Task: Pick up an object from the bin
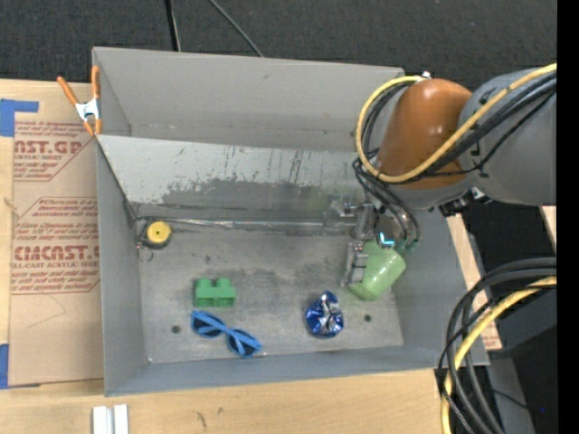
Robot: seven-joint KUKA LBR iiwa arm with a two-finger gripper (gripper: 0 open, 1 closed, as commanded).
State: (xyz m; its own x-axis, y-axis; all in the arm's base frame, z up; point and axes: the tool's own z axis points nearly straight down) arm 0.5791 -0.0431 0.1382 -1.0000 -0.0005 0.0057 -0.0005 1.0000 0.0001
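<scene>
My gripper (360, 253) hangs low at the right side of the bin, close to the right wall. A pale green cup-like thing (380, 275) lies tilted right at its lower end, touching it. Whether that thing is gripped cannot be seen from this angle. A crumpled blue and white wrapper (324, 316) lies just left of and below the green thing, on the bin floor.
A green toy brick (214, 291) and blue sunglasses (225, 333) lie at the front left of the floor. A small yellow round thing (158, 233) sits at the far left by the wall. The arm with its orange cover and cables reaches in from the right.
</scene>
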